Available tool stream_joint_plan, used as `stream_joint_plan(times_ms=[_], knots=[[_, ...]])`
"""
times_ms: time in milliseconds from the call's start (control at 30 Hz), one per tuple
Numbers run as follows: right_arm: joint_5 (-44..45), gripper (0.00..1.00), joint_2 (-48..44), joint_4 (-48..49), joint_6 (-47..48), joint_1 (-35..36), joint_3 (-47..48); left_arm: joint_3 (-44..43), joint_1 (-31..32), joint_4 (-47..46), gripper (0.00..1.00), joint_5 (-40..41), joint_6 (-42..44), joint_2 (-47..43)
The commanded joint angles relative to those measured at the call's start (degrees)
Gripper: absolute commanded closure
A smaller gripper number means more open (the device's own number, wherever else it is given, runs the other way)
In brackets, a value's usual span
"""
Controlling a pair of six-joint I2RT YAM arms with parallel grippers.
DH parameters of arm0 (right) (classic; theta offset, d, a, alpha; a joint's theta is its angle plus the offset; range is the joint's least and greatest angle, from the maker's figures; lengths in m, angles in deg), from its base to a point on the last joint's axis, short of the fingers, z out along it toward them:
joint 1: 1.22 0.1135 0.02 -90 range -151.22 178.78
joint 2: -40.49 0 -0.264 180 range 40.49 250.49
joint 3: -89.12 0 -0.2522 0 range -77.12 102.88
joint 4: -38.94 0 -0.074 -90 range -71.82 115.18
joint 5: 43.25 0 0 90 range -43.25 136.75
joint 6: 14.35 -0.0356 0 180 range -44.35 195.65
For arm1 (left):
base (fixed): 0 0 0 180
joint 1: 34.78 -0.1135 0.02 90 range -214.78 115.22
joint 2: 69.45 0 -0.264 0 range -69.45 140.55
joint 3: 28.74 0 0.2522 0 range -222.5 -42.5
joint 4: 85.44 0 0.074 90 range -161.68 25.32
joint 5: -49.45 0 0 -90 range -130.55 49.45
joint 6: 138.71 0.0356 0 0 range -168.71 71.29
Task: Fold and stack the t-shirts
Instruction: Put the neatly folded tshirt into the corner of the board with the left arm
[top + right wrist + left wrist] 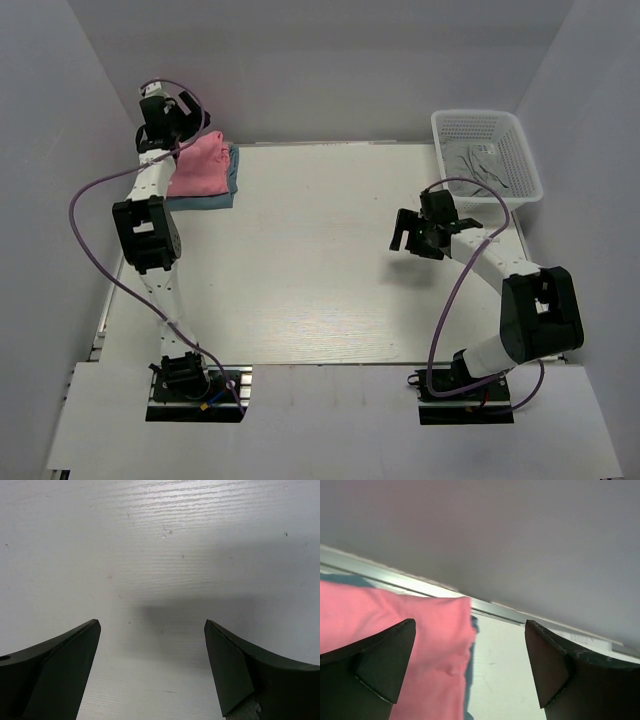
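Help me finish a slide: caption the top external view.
Pink t-shirt folded atop blue t-shirt, far-left on the table; left gripper and right gripper open.

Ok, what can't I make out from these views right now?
- Teal shirt: top view, mostly under the pink shirt; only its right and near edges show.
- Pink shirt's left side: top view, behind the left arm; left wrist view, cut off by the frame edges and the left pincer.
- Basket contents: top view, too small to identify.
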Motion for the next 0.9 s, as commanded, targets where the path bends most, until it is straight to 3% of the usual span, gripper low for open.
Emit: stream_joint_plan(times_ms=[0,100,200,267,600,700,867], knots=[[-1.05,0.1,-1.56,2.13,0.85,0.23,-0.62,1.38,1.41,1.42,0.0,-6.67,2.73,-4.5],[-1.05,0.1,-1.83,2.3,1.29,0.14,-0.97,-1.33,1.94,3.09,0.0,-8.42,2.73,-0.99],[-0.79,0.1,-1.39,2.83,1.47,0.05,-1.06,-3.88,1.94,0.81,0.0,-16.67,2.73,4.11],[-0.7,0.1,-0.78,3.53,1.29,0.05,-1.32,-9.56,2.47,2.12,0.0,-17.74,2.12,7.8],[-0.88,0.1,3.62,3.62,1.91,0.05,0.26,-17.07,2.47,-6.2,0.0,-8.96,-0.43,22.22],[-0.79,0.1,3.89,3.1,1.56,0.05,0.35,-17.6,2.47,-6.92,0.0,-10.62,-0.96,22.76],[-0.79,0.1,1.34,2.48,1.38,0.23,0.0,-10.58,2.47,-7.8,0.0,-11.24,1.14,14.69]])
